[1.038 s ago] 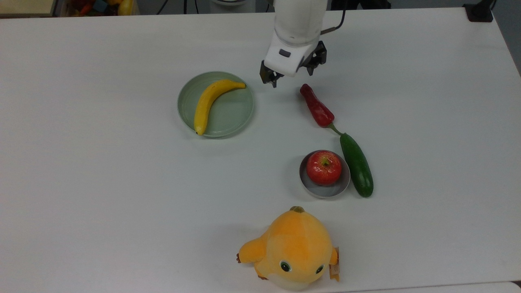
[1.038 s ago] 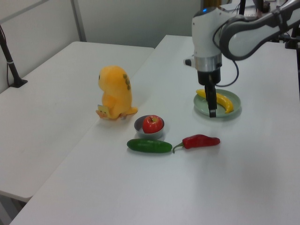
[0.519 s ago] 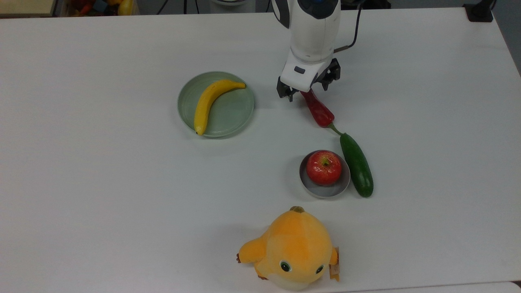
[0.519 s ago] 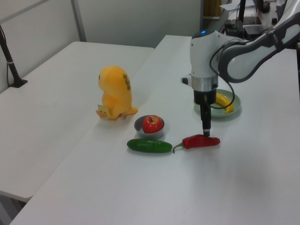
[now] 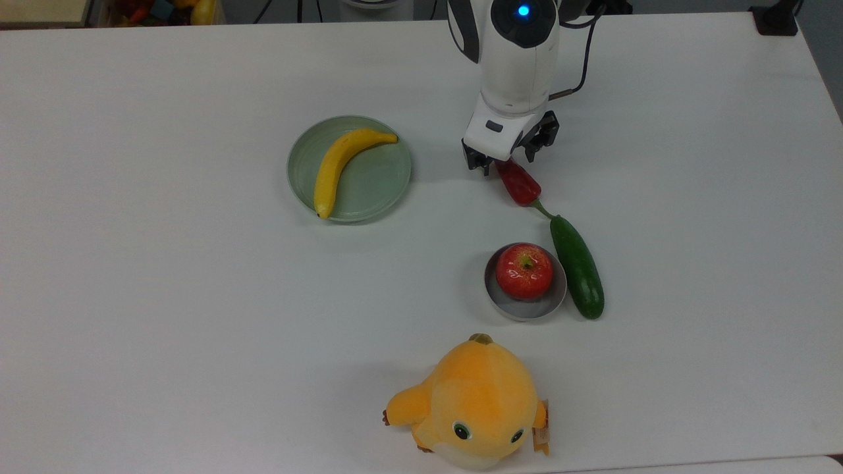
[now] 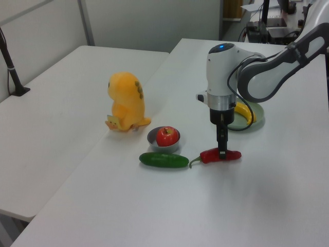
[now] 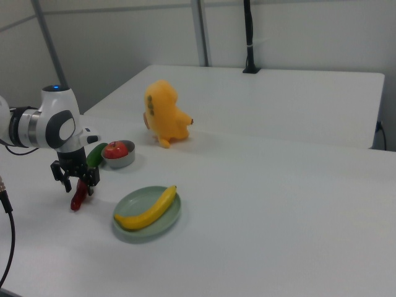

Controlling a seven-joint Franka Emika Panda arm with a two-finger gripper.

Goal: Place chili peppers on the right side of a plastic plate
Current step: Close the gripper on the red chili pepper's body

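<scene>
**Hand lowered over the chili pepper, fingers spread to either side**

While the white arm stands upright over the tabletop (image 5: 197,296), the hand (image 5: 509,155) sits low over the upper end of the chili pepper (image 5: 520,187), its two dark fingers (image 5: 479,161) spread apart, one on each side of the fruit in the top view. In the left view the hand (image 6: 222,153) reaches down to the pepper (image 6: 229,155) at about mid-length; whether the fingers actually press on the skin cannot be told. The pepper lies flat on the tabletop, its thin green stem running toward the cucumber (image 5: 577,266), whose near end lies just beside the stem tip. In the top view the wrist covers the pepper's upper end. In the right view the hand (image 7: 77,183) hides most of the pepper (image 7: 77,199), leaving a red lower portion visible.

The plastic plate (image 5: 388,178) lies well to the top view's left of the hand, with a banana (image 5: 336,168) lying on it, slanted from upper right to lower left. A red apple (image 5: 524,271) sits in a small grey dish (image 5: 527,309), which lies just beside the cucumber. An orange plush toy (image 5: 474,398) rests near the top view's lower edge. In the left view the arm partly covers the plate (image 6: 258,111) and banana (image 6: 245,113).
</scene>
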